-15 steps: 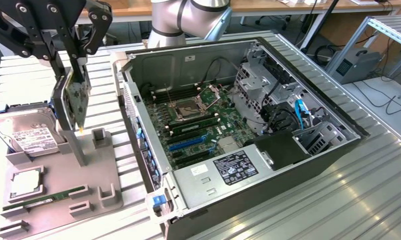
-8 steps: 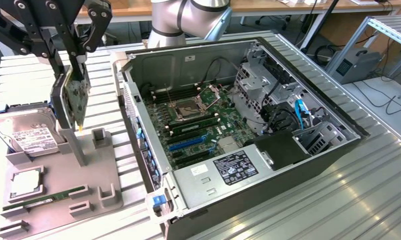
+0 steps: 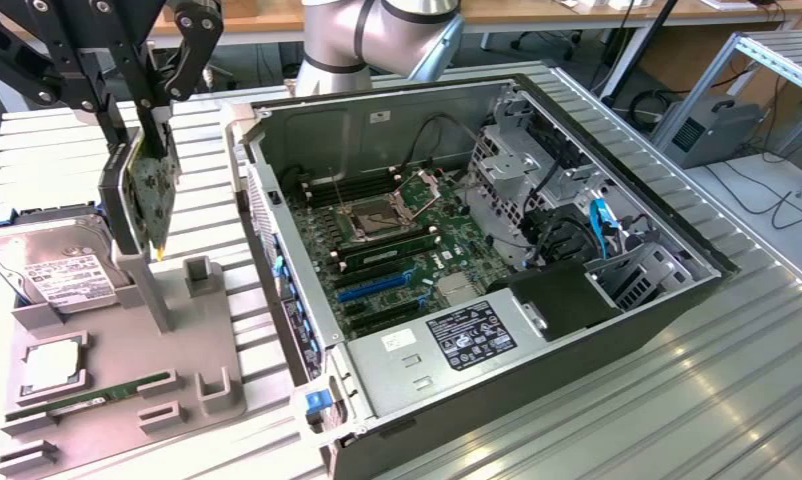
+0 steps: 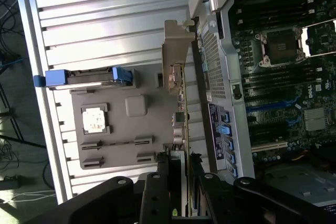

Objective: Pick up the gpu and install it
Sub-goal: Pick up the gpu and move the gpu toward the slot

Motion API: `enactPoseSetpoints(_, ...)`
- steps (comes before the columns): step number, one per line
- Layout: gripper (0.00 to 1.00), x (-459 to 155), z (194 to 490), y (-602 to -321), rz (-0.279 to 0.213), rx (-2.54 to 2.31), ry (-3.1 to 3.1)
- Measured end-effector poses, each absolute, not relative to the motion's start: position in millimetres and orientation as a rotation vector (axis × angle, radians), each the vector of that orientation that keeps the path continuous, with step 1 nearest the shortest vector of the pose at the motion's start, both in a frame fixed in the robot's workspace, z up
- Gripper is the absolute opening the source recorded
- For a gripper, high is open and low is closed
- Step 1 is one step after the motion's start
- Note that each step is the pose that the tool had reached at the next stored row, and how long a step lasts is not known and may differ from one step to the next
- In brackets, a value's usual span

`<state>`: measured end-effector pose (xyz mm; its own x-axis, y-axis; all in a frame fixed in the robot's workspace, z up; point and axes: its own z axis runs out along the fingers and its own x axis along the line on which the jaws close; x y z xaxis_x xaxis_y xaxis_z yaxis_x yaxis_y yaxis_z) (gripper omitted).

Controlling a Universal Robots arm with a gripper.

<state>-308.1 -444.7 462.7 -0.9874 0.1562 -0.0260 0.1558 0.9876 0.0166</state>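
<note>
The gpu [image 3: 144, 200] hangs upright and edge-on at the exterior view's left, a green board with a dark cooler side. My gripper [image 3: 137, 135] is shut on its upper edge, a black finger on each face. The card's lower corner sits just above the grey holder stand [image 3: 201, 340]. In the wrist view the gpu [image 4: 179, 114] runs thin between my fingers [image 4: 163, 174], and its silver end bracket [image 4: 176, 51] is at the far end. The open computer case [image 3: 628, 190] lies to the exterior view's right, with the motherboard's blue slots [image 3: 374, 288] exposed.
On the grey stand are a silver hard drive [image 3: 48, 265] with a white label, a processor chip [image 3: 54, 365] and a narrow RAM stick [image 3: 88, 397]. The case's near wall [image 3: 274, 260] stands between stand and motherboard. The table is ribbed metal [image 3: 721, 400].
</note>
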Motion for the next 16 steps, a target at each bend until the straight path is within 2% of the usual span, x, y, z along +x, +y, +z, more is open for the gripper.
enactPoseSetpoints(16,0.27,-289.6,462.8,-444.7,0.022,0.244,3.105)
